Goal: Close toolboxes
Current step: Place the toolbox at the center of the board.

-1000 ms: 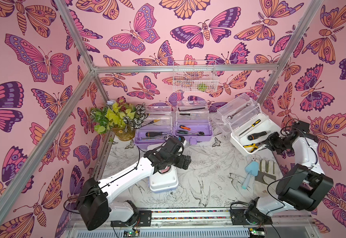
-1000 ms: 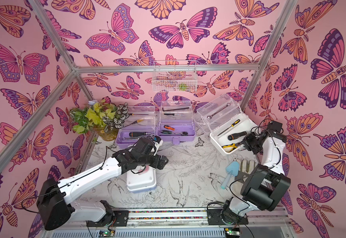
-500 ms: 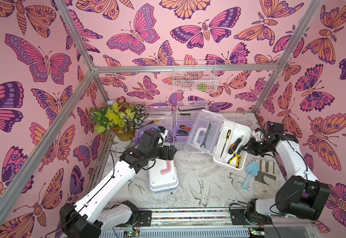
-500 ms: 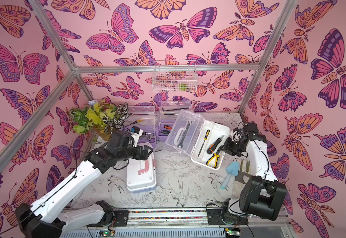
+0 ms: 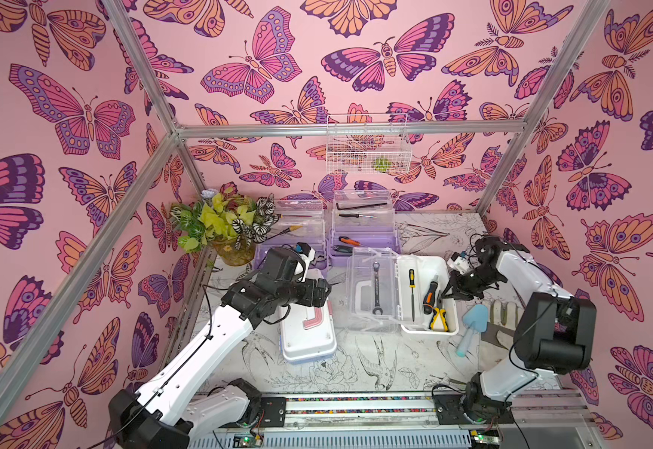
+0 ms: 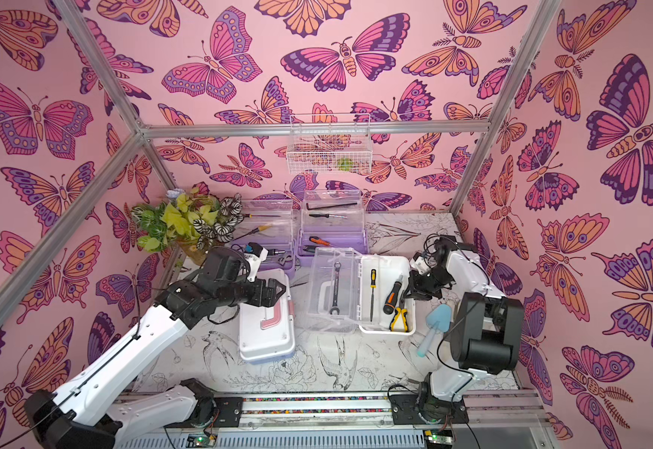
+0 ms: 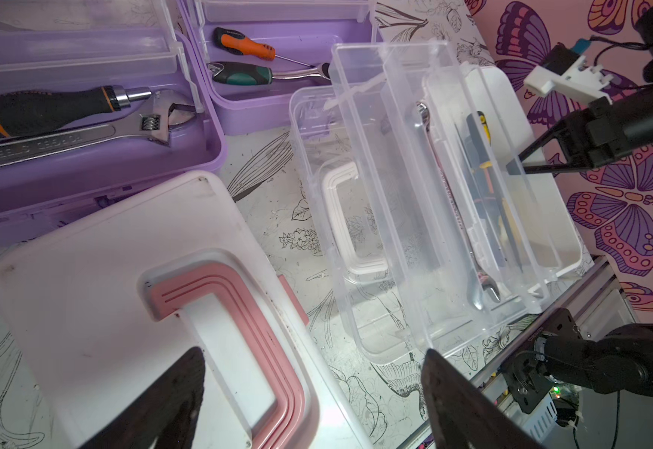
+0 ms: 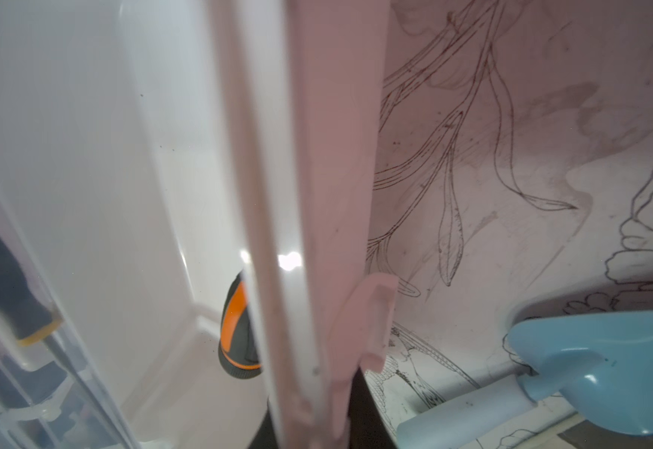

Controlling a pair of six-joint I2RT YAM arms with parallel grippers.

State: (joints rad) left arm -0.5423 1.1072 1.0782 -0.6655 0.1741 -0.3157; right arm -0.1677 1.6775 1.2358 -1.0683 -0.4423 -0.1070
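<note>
My left gripper (image 5: pixel 323 291) hangs, fingers apart, above the closed pink-handled toolbox (image 5: pixel 305 342). At its 3 o'clock, my right gripper (image 5: pixel 452 292) clamps the rim of the open white toolbox (image 5: pixel 443 269). Lilac toolbox (image 7: pixel 84 171) open at 12 o'clock, second lilac toolbox (image 5: pixel 367 247) at 1.

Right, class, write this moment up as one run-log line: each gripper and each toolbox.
left gripper: open, above pink-handled toolbox (closed) | right gripper: shut on wall of white toolbox, lid open | lilac toolboxes: open
</note>
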